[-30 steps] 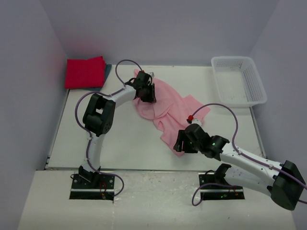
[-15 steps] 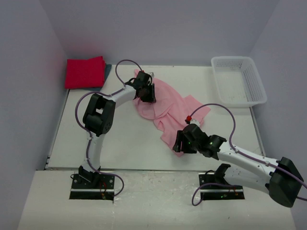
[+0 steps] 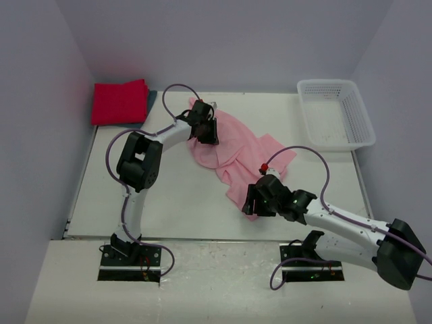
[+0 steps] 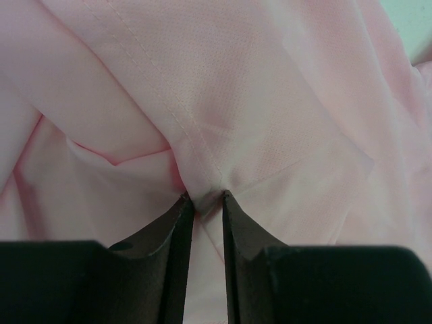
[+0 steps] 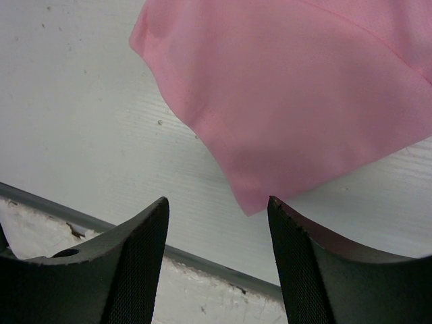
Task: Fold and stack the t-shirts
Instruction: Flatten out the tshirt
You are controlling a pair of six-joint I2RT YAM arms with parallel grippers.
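The pale pink t-shirt [image 3: 233, 148] lies crumpled across the table's middle. My left gripper [image 3: 206, 133] is at its far left end, shut on a pinch of pink cloth [image 4: 206, 201] at a seam. My right gripper [image 3: 251, 206] is open just over the shirt's near corner [image 5: 253, 202], which lies between and beyond its fingertips [image 5: 158, 209]. The crimson-red folded shirt [image 3: 120, 101] lies at the far left corner on a dark teal shirt [image 3: 150, 101], of which only an edge shows.
A white mesh basket [image 3: 336, 113] stands at the far right. The table's front edge [image 5: 202, 260] runs just below my right gripper. Purple walls close the left, back and right sides.
My right gripper has shifted slightly left and nearer over the shirt's near corner. The left gripper and the shirt have hardly moved.
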